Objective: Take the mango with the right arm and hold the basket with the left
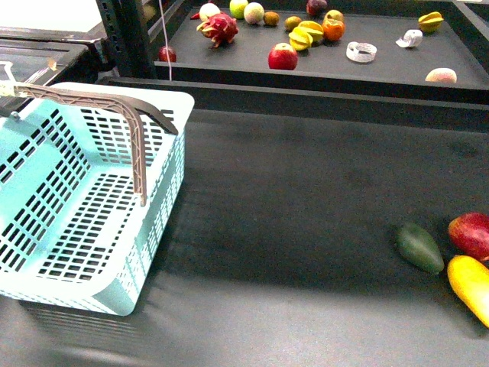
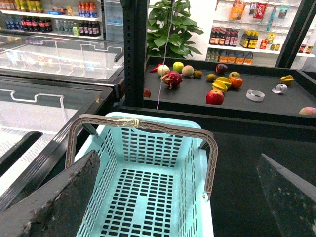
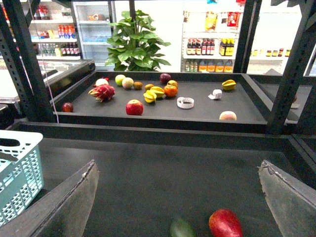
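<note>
Nearest the right wrist camera, the right gripper (image 3: pixel 177 165) has its 2 scuffed black fingers (image 3: pixel 59 207) spread wide apart, released and holding nothing. Between them, on the dark grey matte table (image 1: pixel 290 191), lie the dark green oval fruit (image 3: pixel 181 228) and the glossy red rounded fruit (image 3: pixel 225 223). The mango does not show in that view. In the front view the smooth yellow-to-orange elongated mango (image 1: pixel 470 287) lies on the table at the near right edge of the picture, partly cut off by the frame. It is just beside the red fruit (image 1: pixel 471 233), with the green fruit (image 1: pixel 419 248) close on its left. No gripper is near it there. The left gripper (image 2: pixel 177 157) is likewise wide open and empty. Its 2 worn black fingers (image 2: pixel 54 197) are still short of the large light turquoise slotted plastic basket (image 1: pixel 164 206), touching neither wall nor handle. The basket stands upright on the left of the table, well apart from the 3 fruits, with nothing lying in it. Its grey-brown curved handles (image 2: pixel 148 126) are raised, and a strip of pale tape wraps the top. Beyond the table is a raised black shelf tray (image 1: pixel 382 73) carrying scattered produce, among it a pink dragon fruit (image 1: pixel 218 29), a red apple (image 1: pixel 283 56) and a white tape roll (image 1: pixel 361 52).
</note>
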{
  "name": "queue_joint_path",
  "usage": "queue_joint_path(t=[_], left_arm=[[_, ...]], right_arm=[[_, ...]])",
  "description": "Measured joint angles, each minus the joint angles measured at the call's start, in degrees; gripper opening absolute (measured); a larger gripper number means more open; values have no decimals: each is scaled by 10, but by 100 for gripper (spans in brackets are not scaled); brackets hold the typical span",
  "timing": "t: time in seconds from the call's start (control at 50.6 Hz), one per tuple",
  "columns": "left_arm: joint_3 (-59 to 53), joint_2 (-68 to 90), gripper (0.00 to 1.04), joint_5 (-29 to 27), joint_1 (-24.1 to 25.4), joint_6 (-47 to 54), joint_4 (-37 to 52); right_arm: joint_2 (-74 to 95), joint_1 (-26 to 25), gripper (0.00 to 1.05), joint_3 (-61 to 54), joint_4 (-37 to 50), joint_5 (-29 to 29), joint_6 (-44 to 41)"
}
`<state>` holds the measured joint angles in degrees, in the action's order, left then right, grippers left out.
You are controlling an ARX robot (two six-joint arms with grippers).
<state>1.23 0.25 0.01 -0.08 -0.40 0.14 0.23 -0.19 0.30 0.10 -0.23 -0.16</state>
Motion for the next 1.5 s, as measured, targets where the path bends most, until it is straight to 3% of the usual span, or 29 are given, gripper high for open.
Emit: queue_joint_path(t=[0.119,0.178,0.198,0.297,0.494,0.593,1.048,1.503], left_arm=[[0,0,97,-4,-1,-2,-1],[19,60,97,-131,-23,-85,-53],[21,91,97,-146,-16,-117,-49],[42,224,97,-134,5,-225,30],[155,590,97,-83,-11,-358,280],[194,709,97,-76,-15,-397,328],[369,1005,97,-52,-61,-540,394],[490,1148,97,-39,-50,-615,399]], right_arm=[[0,0,97,0,0,0,0],[0,0,97,0,0,0,0],[0,0,97,0,0,1,0],[0,0,97,0,0,0,0],[0,0,97,0,0,0,0],[0,0,97,0,0,0,0],[0,0,97,0,0,0,0],[0,0,97,0,0,0,0]])
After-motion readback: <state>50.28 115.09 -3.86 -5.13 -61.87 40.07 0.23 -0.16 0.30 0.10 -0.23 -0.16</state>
